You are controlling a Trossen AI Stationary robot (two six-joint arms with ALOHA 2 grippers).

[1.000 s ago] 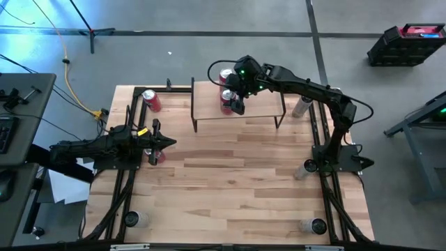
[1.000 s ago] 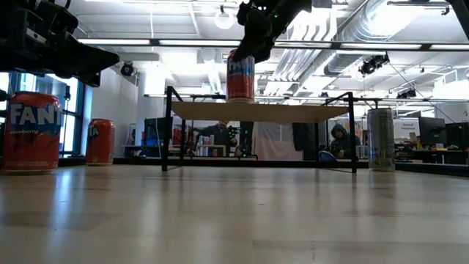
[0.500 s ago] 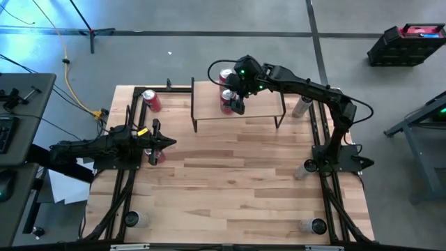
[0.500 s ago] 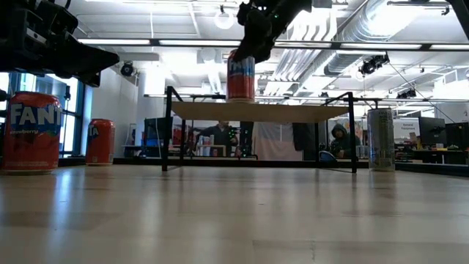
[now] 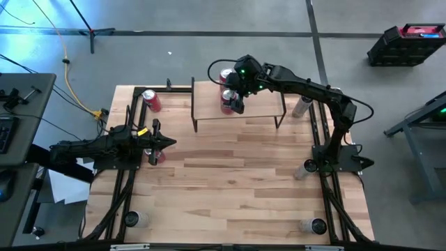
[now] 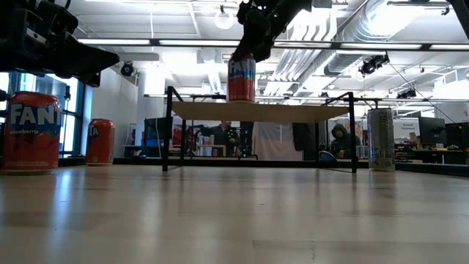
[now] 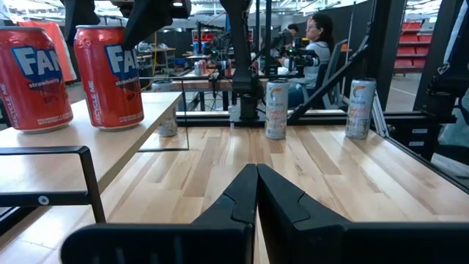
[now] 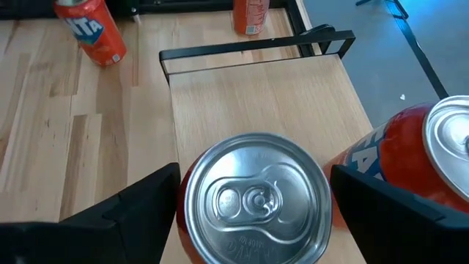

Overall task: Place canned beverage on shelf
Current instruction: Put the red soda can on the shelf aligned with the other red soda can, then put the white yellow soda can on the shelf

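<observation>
Cans line up on the shelf (image 5: 258,104) at the far edge of the worktop (image 5: 237,181): one red can (image 5: 226,75) stands at the shelf's back edge, and a second, the canned beverage (image 8: 255,202), stands upright on the plank just in front of it. The right gripper (image 5: 235,100) hangs directly over that second can. In the right wrist view its silver lid sits squarely between the two dark fingers (image 8: 128,213), with a sliver of plank showing on either side (so the jaws stand wide and clear of the can's wall, as far as I can see). From the low view the can (image 6: 241,78) rests on the plank top with the gripper just above its rim.

Over on the left side of the worktop, the left gripper (image 5: 165,143) hangs level, well above the wood, pointing inward, its jaws pressed together with nothing between them. A red can (image 5: 157,156) stands just beside it, and another (image 5: 151,100) near the far-left corner.
</observation>
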